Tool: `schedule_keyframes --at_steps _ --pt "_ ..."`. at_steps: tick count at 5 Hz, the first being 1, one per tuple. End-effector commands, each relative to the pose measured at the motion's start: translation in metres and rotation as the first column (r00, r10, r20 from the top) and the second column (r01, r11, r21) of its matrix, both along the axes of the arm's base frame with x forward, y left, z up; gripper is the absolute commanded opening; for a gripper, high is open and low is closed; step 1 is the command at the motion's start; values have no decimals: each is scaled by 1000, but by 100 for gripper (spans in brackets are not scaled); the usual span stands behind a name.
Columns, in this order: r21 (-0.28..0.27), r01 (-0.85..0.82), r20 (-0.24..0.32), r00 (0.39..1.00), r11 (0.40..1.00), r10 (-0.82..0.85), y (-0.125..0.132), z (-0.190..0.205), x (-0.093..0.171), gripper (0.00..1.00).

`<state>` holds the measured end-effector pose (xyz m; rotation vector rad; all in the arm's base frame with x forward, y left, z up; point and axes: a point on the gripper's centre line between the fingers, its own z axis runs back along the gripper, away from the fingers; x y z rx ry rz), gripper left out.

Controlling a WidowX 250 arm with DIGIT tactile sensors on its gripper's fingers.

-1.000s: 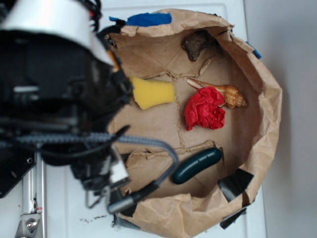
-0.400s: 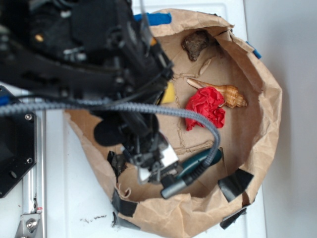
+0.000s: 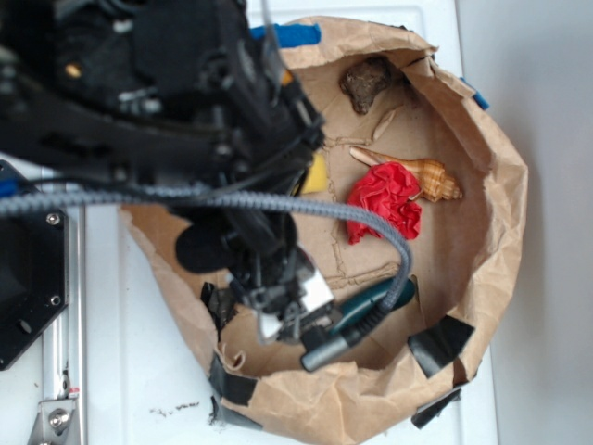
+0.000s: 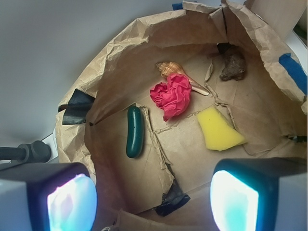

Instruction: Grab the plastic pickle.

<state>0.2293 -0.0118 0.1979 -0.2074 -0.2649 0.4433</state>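
My jaws are spread wide and hold nothing. The pickle (image 4: 134, 131) lies flat in the paper bag (image 4: 120, 53), at about eleven o'clock from my jaws. It looks smooth, so it could slip out, or I might snag the paper.

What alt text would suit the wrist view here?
Open gripper hovers above a brown paper-bag enclosure holding a dark green plastic pickle, a crumpled red paper, a yellow sponge, a seashell and a brown rock.
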Motion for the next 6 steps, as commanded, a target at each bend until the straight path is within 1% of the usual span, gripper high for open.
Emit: schedule_keyframes --at_steps 1,2,3,4,5,6 --pt "71 -53 -44 997 996 56 8 -40 31 100" --pt "111 -64 -60 996 992 71 7 -70 49 100" --pt "139 -54 -80 995 989 66 5 -97 60 100" --pt "163 -52 -67 996 985 64 1 -105 64 100" --pt "149 -54 -80 995 987 66 -11 -117 67 100" --pt "86 -33 -100 994 996 42 -29 -121 64 100"
